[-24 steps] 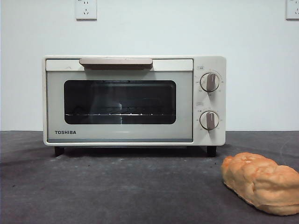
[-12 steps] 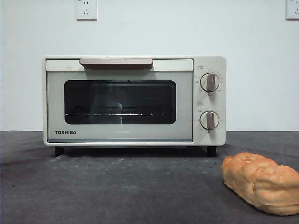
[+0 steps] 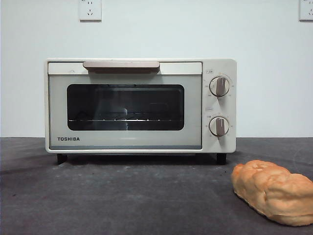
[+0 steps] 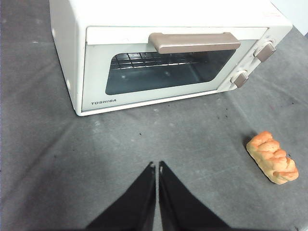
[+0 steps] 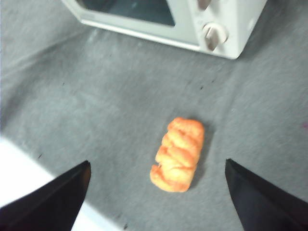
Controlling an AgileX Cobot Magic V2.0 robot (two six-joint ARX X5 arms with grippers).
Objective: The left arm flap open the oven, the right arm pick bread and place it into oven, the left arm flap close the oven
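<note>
The cream-white TOSHIBA oven stands at the back of the dark table with its door shut; the beige bar handle runs along the door's top. It also shows in the left wrist view. The golden-orange bread lies on the table in front of the oven's right end. My left gripper is shut and empty, above the table in front of the oven. My right gripper is open wide, above the bread. Neither gripper shows in the front view.
The oven has two round knobs on its right side. Two wall sockets sit high on the white wall behind. A pale table edge shows in the right wrist view.
</note>
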